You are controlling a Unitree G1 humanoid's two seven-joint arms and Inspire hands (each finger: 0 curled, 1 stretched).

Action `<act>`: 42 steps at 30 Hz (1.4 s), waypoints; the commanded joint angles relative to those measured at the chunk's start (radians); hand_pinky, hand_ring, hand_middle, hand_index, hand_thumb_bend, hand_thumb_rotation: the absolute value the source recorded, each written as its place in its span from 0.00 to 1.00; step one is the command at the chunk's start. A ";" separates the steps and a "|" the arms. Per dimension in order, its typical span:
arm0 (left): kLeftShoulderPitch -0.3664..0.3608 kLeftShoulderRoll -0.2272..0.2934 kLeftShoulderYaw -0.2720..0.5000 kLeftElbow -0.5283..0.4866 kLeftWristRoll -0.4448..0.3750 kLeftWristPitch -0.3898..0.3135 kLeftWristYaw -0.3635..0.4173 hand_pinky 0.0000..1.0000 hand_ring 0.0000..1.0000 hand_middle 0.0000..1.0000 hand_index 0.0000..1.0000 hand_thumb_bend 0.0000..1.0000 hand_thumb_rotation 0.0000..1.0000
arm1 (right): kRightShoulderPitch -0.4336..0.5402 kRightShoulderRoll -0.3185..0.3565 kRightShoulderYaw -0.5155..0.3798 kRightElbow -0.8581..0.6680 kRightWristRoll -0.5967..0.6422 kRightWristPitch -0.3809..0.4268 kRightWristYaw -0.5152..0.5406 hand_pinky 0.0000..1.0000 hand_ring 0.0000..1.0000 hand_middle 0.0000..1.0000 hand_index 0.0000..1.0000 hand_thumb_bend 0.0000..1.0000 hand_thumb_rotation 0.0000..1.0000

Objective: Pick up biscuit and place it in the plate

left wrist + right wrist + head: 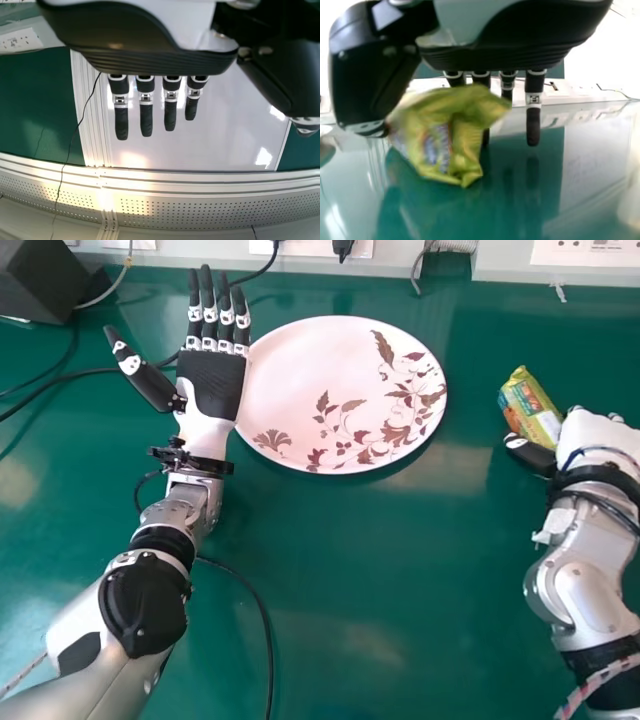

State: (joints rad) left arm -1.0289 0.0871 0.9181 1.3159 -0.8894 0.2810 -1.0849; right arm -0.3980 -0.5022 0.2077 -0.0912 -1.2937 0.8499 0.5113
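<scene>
Biscuit held, plate across to the left

Nearest the robot there's the green table (340,640), and over on the right side the right hand (592,430) has its thumb and fingers clamped on the biscuit packet (530,405). In the right wrist view the packet is still down at the tabletop, so I'd call the grasp done and the lift next.

The packet pokes out past the hand, its long axis slanting away from the robot, far end tipped a little toward the plate (290,370). The plate lies to the packet's left, well apart from it, at much the same depth, so the coming carry looks to me mostly sideways, with little reach. The crinkly wrapper might slip if the pinch loosens before it's past the rim.

By the plate's left edge hovers the left hand (212,385), fingers straight and apart, holding nothing (nearer the plate, funnily enough, but without the biscuit). Farthest off, a dark box (42,278) sits by the wall
</scene>
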 commanded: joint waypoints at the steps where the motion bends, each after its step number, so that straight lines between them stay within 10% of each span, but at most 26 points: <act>1: 0.002 -0.001 0.018 0.005 -0.024 0.015 0.017 0.72 0.84 0.91 0.96 1.00 0.14 | 0.035 0.012 0.003 0.005 0.014 0.005 0.031 0.52 0.56 0.66 0.79 0.73 0.00; 7: 0.003 0.005 0.029 0.005 -0.039 0.040 0.058 0.72 0.84 0.91 0.96 1.00 0.16 | 0.039 0.013 0.001 -0.006 0.007 0.004 0.040 0.47 0.42 0.55 0.73 0.51 0.00; 42: 0.010 0.026 -0.010 0.002 0.016 0.036 0.051 0.72 0.84 0.90 0.95 1.00 0.17 | 0.047 0.041 -0.025 -0.046 -0.005 0.006 0.028 0.27 0.42 0.48 0.49 0.50 0.00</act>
State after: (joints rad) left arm -1.0294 0.1042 0.9187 1.3164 -0.8820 0.3200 -1.0207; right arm -0.3779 -0.4767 0.1809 -0.1324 -1.3070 0.8491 0.5271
